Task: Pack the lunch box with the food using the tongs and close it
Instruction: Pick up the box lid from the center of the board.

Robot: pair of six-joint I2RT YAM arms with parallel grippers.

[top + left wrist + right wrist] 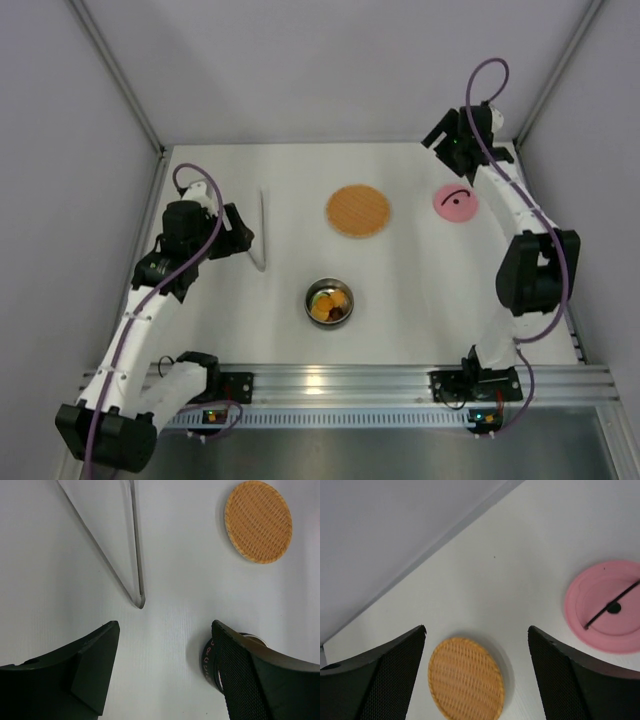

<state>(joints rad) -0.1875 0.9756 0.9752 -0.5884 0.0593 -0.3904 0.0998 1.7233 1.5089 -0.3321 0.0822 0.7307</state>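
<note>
The lunch box (329, 302), a small steel bowl, stands at the near middle of the table with several pieces of food (332, 304) inside; in the left wrist view only its side (208, 660) shows behind my finger. Its pink lid (455, 204) (607, 605) lies flat at the far right, handle up. The tongs (263, 230) (136, 575) lie on the table with their joined end nearest my left gripper (238, 234) (165, 627), which is open and empty just short of them. My right gripper (441, 141) (477, 630) hangs open and empty above the far right, beyond the lid.
An orange-brown woven plate (358, 211) (258, 521) (466, 680) lies bare at the far middle, between tongs and lid. Grey walls close in the table on three sides. An aluminium rail (330, 385) with the arm bases runs along the near edge.
</note>
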